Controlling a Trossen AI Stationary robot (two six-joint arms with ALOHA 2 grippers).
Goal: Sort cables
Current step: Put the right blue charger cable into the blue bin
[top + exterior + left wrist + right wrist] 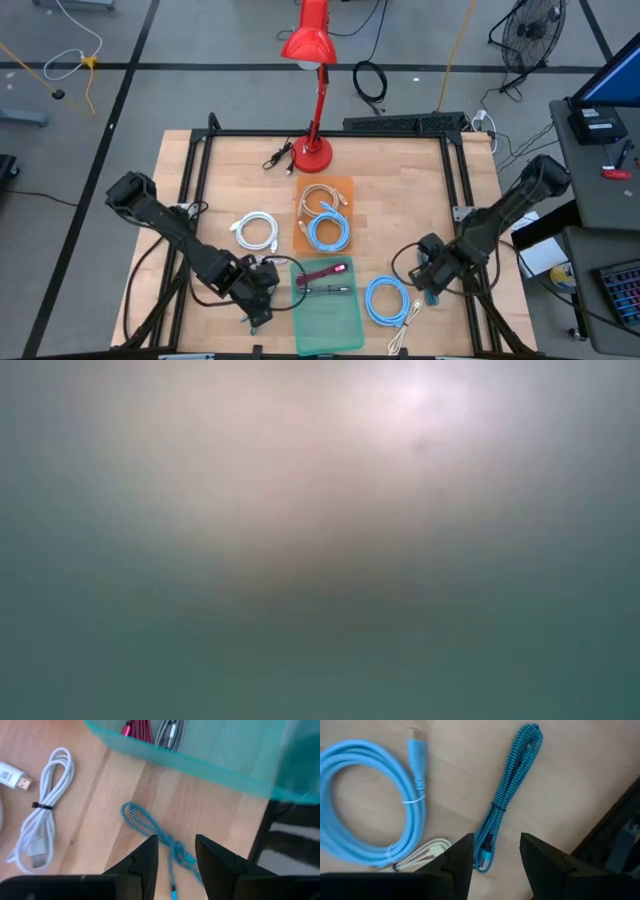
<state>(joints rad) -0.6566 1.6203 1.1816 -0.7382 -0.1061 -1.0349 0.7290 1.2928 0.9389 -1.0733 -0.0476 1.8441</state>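
My left gripper (176,842) is open above the table's near left, beside the green tray (335,320). A thin blue-and-black braided cable (150,826) lies on the wood, and its end runs between the fingers. My right gripper (496,840) is open at the near right (432,283), its fingers on either side of the end of a folded teal braided cable (509,790). A light-blue coil (370,805) and a beige cable (420,856) lie beside it. The low view shows only haze.
The green tray holds a maroon bundle (325,270) and a grey bundle (328,290). The orange tray (345,185) holds a beige coil (320,198) and a light-blue coil (328,230). A white coil (255,232) lies left of it. A red lamp (312,150) stands at the far edge.
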